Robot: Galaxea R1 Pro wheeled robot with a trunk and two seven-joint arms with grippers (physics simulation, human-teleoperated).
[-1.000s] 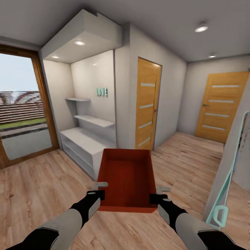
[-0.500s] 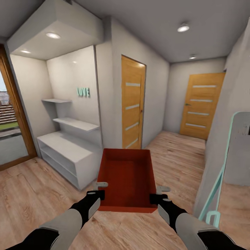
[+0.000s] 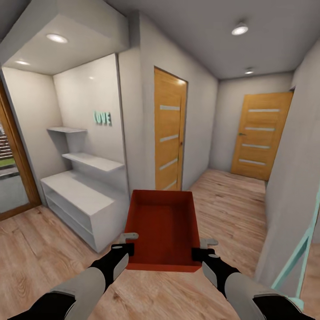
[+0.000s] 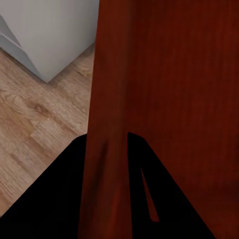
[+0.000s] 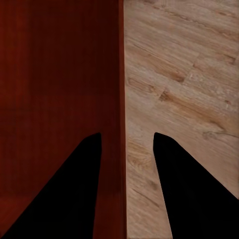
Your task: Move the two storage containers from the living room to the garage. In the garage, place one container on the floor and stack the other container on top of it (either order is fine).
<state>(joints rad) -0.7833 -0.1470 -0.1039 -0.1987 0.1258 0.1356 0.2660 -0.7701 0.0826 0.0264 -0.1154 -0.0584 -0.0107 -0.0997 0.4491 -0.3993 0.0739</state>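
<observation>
Container point(image 3: 162, 229) carried dead centre at 12 o'clock over wood-plank floor point(image 3: 231, 200), long axis pointing ahead toward the hallway. Left tool point(image 3: 126, 249) clamped on its 9 o'clock wall, right tool point(image 3: 200, 254) on its 3 o'clock wall; both equally near.

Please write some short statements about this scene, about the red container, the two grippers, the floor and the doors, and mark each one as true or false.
1. The storage container is held off the floor between both grippers. True.
2. The left gripper grips the container's side wall, one finger on each side of it. True, as the left wrist view shows.
3. The container is full of small objects. False: it is empty inside.
4. The floor here is dark grey concrete. False: it is light wood planks.
5. Two wooden doors stand ahead, both shut. True.
6. The right gripper hangs free beside the container. False: its fingers straddle the container's side wall.
</observation>
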